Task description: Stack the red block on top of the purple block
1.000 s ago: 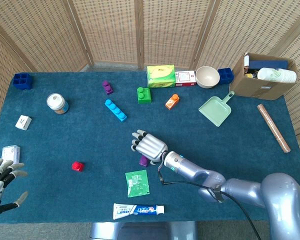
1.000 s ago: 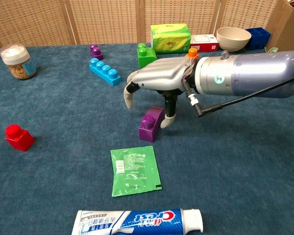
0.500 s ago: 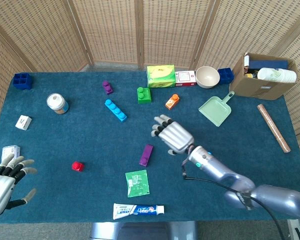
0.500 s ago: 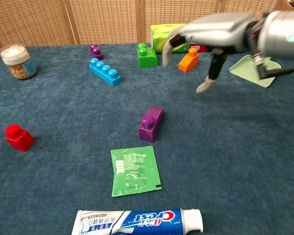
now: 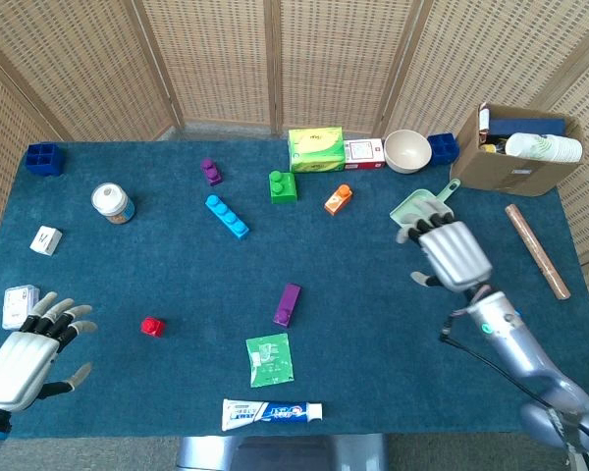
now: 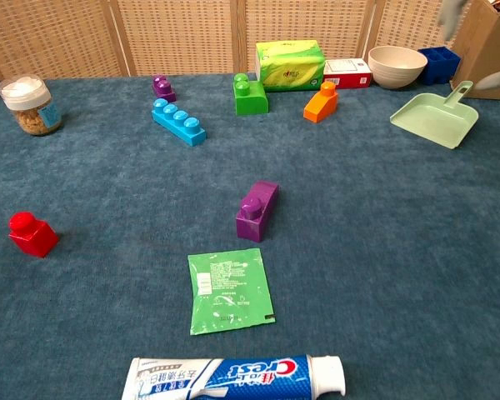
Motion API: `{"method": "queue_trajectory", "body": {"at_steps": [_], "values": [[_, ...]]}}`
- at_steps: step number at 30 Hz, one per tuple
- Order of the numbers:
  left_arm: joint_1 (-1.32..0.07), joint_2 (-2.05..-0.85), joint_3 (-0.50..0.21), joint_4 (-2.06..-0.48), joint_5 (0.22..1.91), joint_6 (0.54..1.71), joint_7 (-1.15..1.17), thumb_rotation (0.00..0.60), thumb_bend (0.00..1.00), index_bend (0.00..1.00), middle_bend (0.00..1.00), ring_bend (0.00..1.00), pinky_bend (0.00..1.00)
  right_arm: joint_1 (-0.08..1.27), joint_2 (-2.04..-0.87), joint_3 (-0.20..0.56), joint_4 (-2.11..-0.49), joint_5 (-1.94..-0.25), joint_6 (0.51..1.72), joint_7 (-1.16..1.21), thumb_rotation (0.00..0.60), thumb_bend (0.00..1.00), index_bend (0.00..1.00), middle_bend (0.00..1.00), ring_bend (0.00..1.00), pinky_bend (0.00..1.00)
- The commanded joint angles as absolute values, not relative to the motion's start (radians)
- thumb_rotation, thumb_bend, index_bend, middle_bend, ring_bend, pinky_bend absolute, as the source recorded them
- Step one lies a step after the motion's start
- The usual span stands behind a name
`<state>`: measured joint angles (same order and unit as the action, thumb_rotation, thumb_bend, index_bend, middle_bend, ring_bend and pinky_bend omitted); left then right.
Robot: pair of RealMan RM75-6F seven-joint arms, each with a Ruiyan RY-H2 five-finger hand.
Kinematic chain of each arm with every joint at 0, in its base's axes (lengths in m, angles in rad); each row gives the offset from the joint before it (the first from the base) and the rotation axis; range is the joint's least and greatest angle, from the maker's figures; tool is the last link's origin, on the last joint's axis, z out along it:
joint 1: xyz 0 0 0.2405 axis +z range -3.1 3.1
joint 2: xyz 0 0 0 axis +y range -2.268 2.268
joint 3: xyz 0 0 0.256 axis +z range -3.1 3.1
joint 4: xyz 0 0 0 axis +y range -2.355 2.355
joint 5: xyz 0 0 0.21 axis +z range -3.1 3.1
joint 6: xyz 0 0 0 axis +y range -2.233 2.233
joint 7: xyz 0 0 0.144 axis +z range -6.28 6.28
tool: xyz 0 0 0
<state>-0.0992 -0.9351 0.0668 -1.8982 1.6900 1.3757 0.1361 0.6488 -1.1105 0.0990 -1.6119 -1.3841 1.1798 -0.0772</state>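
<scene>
Your red block [image 5: 153,326] sits alone on the cloth toward the left, well apart from the purple block [image 5: 288,304], which sits upright near the middle, just above the green packet [image 5: 269,358]. A second ago your right hand [image 5: 450,252] was over the purple block; it has now pulled back to the right, near the dustpan [image 5: 423,214], fingers spread and empty. Meanwhile your left hand [image 5: 29,345] has crept in from the corner, open, closest to the red block. Nothing is stacked yet; the pickup looks like the left hand's job.
</scene>
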Motion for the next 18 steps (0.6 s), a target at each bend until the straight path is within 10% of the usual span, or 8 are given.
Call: {"method": "queue_trajectory", "body": {"at_steps": [1,18], "values": [[-0.106,-0.933,0.066,-1.896,1.686,1.368,0.138,0.525,0.38,0.29,0.21,0.14,0.0,0.571,-1.086,0.072,-1.602,-1.41,1.264,-0.076,0.6,0.08,0.44,0.33,0.15,0.17],[-0.17,-0.971,0.055,-1.834,1.657,1.276,0.201,0.498,0.37,0.26,0.14,0.09,0.0,0.333,-1.069,0.033,-1.621,-1.438,1.487,-0.074,0.6,0.07,0.49,0.33,0.16,0.17]]}}
